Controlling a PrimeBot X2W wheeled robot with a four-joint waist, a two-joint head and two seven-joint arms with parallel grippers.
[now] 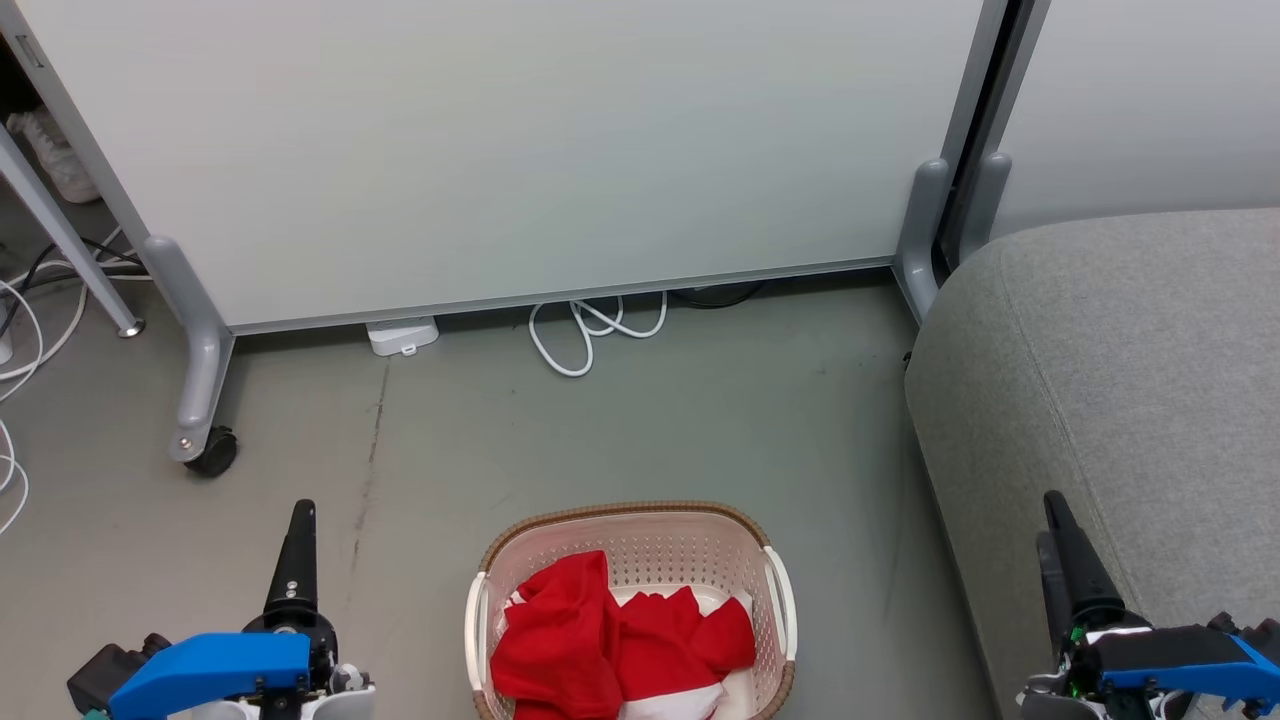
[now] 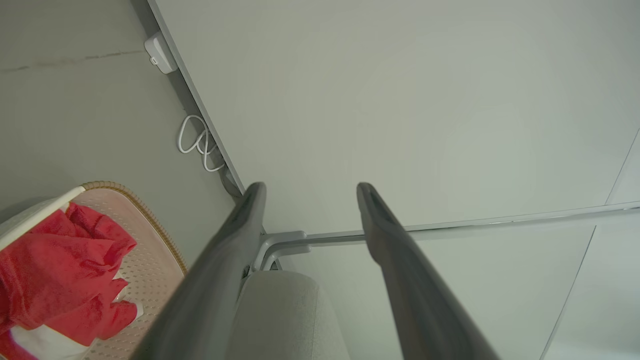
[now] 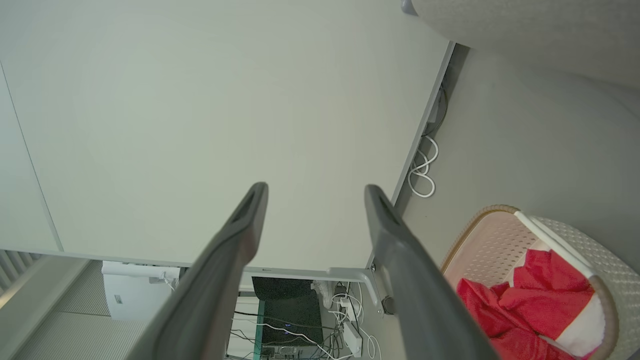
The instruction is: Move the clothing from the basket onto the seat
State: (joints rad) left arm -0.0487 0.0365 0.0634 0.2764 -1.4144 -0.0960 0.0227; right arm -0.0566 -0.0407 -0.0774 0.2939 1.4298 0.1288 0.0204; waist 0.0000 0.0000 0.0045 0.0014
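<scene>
Left gripper [image 2: 310,186] and right gripper [image 3: 315,187] both have fingers spread wide, nothing between them. The red clothing [image 1: 590,640] is all in the laundry basket [image 1: 620,512] on the floor between them, bunched in one heap. The likely snag is a grab hooking both pieces or a handle and dragging the light basket along. The grey sofa [image 1: 1130,360] sits off right, so a trailing end could drop short onto the floor.
</scene>
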